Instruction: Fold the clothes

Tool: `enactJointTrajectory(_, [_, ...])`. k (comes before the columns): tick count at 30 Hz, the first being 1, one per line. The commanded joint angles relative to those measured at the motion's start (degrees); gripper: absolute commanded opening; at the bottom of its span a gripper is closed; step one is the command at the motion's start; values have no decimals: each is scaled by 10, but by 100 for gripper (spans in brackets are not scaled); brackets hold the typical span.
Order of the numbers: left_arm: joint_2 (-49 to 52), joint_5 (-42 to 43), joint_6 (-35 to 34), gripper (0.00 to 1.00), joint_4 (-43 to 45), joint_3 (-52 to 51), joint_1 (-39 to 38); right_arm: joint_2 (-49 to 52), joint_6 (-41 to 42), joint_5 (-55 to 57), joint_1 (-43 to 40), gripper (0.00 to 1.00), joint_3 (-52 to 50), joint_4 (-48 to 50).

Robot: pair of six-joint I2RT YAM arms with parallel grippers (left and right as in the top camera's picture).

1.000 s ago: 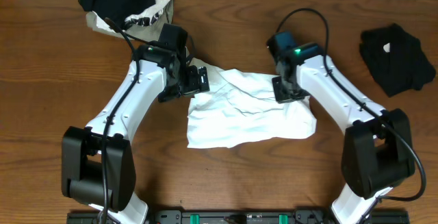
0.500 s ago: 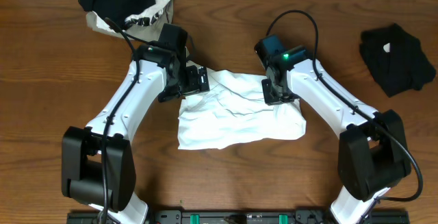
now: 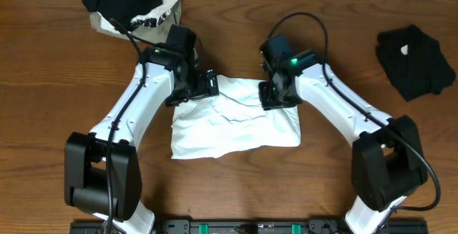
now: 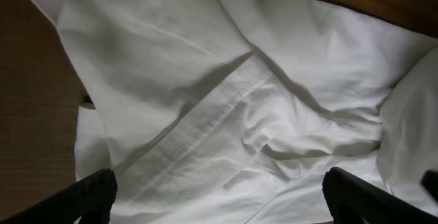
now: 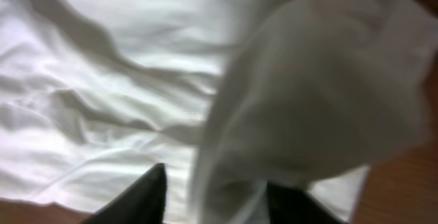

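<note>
A white garment [image 3: 236, 123] lies crumpled on the wooden table between the two arms. My left gripper [image 3: 206, 84] is open over its upper left part. In the left wrist view the fingers [image 4: 219, 200] stand wide apart above the cloth [image 4: 233, 101] and a stitched hem runs across it. My right gripper [image 3: 272, 96] is partly open at the garment's upper right edge. In the right wrist view a raised fold [image 5: 308, 80] hangs between the fingers [image 5: 212, 196], over the flat part of the cloth [image 5: 102, 80].
A folded black garment [image 3: 415, 59] lies at the far right of the table. A heap of dark clothes on a white bag [image 3: 129, 1] sits at the back left. Bare wood shows in front of the white garment.
My right gripper has moved left with the cloth edge, and the whole garment has slid left and become narrower. The left arm has hardly moved.
</note>
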Motion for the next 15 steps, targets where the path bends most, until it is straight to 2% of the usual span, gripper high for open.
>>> enactJointTrajectory(1, [-3, -7, 6, 98, -1, -3, 2, -15, -19, -1, 26, 60, 9, 2])
enactJointTrajectory(4, [-3, -7, 6, 98, -1, -3, 2, -15, -18, 5, 43, 65, 9, 3])
enactJointTrajectory(6, [-3, -7, 6, 98, -1, -3, 2, -15, -18, -2, 52, 72, 9, 10])
enactJointTrajectory(11, [-3, -7, 6, 98, -2, -3, 2, -17, 3, -30, 58, 71, 10, 31])
enactJointTrajectory(15, [-3, -7, 6, 98, -2, -3, 2, -39, 20, -59, 31, 72, 20, 48])
